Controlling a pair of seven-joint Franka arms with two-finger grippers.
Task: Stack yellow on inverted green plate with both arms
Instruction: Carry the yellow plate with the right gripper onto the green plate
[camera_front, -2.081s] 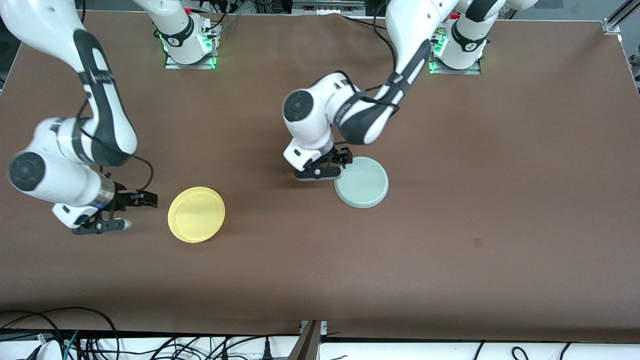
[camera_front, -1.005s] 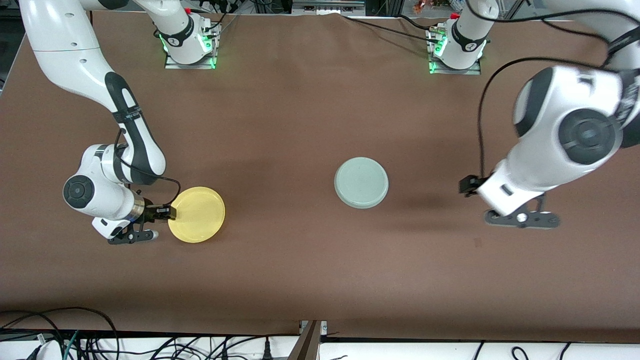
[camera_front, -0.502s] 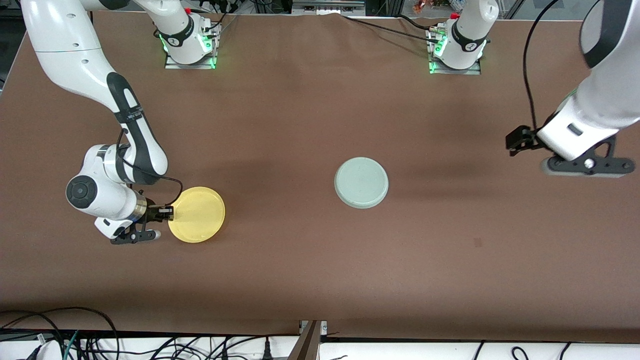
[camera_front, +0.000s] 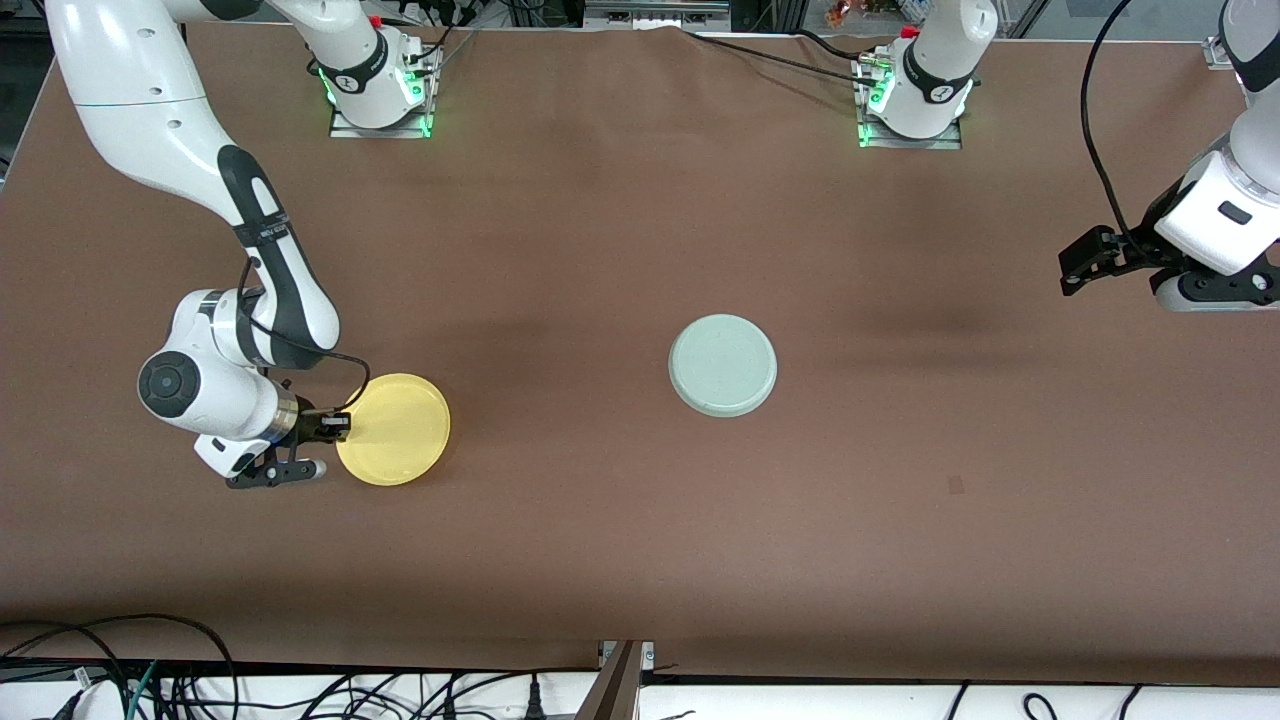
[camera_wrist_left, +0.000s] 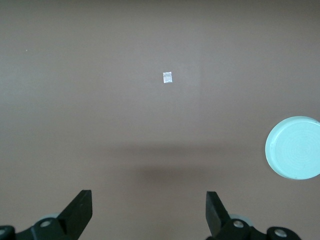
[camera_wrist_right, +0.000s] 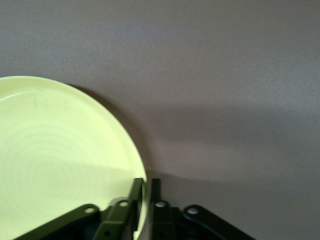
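Note:
The yellow plate (camera_front: 395, 428) lies rim up on the brown table toward the right arm's end. My right gripper (camera_front: 338, 427) is low at the plate's edge, closing on the rim. In the right wrist view the rim of the yellow plate (camera_wrist_right: 55, 155) runs between the two fingers of the right gripper (camera_wrist_right: 146, 184). The pale green plate (camera_front: 722, 364) lies bottom up near the table's middle, alone. My left gripper (camera_front: 1078, 262) is open and empty, up over the left arm's end of the table. The left wrist view shows the left gripper (camera_wrist_left: 148, 195) wide open and the green plate (camera_wrist_left: 295, 147) far off.
A small pale mark (camera_front: 955, 485) is on the table, nearer the front camera than the green plate; it also shows in the left wrist view (camera_wrist_left: 168, 77). Cables hang along the table's front edge (camera_front: 640, 660).
The left arm has swung away from the green plate, up and out toward its end of the table. The right gripper has come to the yellow plate's rim and is closing on it.

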